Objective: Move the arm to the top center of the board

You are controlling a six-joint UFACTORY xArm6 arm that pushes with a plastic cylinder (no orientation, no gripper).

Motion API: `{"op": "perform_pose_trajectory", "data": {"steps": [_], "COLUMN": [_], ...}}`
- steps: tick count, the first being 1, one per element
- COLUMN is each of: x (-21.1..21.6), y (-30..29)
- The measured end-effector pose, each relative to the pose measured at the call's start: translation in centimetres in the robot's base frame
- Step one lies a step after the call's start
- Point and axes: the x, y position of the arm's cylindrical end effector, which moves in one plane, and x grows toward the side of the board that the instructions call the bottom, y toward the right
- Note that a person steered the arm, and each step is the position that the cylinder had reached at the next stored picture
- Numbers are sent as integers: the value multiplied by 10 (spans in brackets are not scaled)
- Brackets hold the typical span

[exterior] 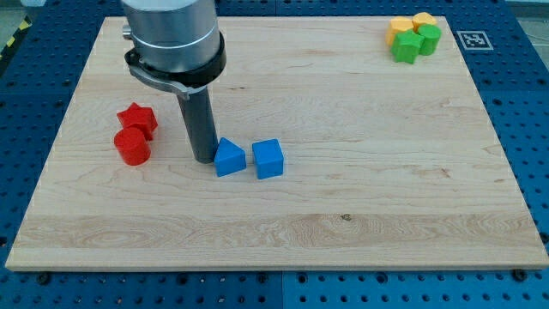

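Camera view shows my tip (204,160) — a bare rod, no gripper to open or shut — planted just left of the blue triangular block (229,158), with the blue cube (268,159) beyond. Red blocks (135,133) sit to the view's left. The target, the table's (283,223) top centre, lies well away; sweeping rightward first would likely shove the blue pair off course.
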Motion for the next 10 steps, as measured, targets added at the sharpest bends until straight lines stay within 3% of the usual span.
{"op": "perform_pose_trajectory", "data": {"steps": [4, 5, 6, 10], "x": [1, -9, -48, -88], "y": [13, 13, 11, 28]}}
